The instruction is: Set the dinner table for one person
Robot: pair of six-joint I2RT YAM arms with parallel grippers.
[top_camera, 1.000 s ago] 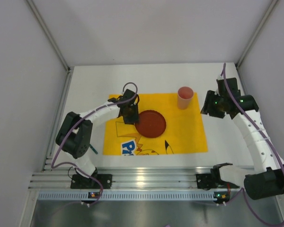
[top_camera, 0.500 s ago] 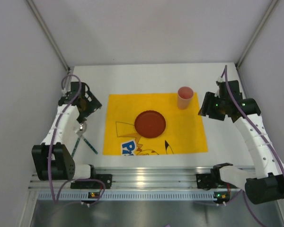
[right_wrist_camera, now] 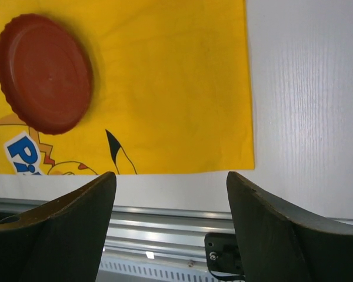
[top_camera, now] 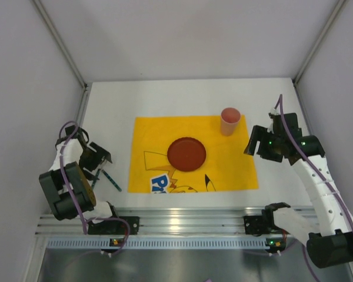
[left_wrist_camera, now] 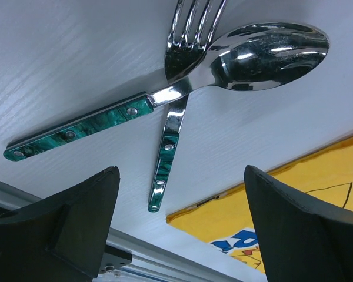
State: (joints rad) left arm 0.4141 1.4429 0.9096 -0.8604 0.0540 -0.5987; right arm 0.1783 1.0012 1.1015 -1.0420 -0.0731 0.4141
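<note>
The white dinner table (top_camera: 115,103) carries a yellow printed cloth (top_camera: 229,161) with a red plate (top_camera: 186,154) at its middle and a pink cup (top_camera: 230,120) at its far right corner. A spoon (left_wrist_camera: 265,50) and a fork (left_wrist_camera: 166,158), both green-handled, lie crossed on the bare table left of the cloth; the top view shows mainly their handles (top_camera: 110,181). My left gripper (left_wrist_camera: 180,171) hovers open above them, holding nothing, at the table's left edge (top_camera: 97,156). My right gripper (right_wrist_camera: 170,174) is open and empty over the cloth's right edge (top_camera: 251,147), below the cup.
A silver metal rail (right_wrist_camera: 165,223) runs along the near edge with both arm bases bolted to it. White walls close in the left, right and far sides. The cloth's near left corner (left_wrist_camera: 182,214) lies just beside the fork handle.
My left arm has swung from the plate's left rim out to the table's left edge, over the cutlery, and its jaws have opened. The right gripper has drifted slightly nearer and opened wider.
</note>
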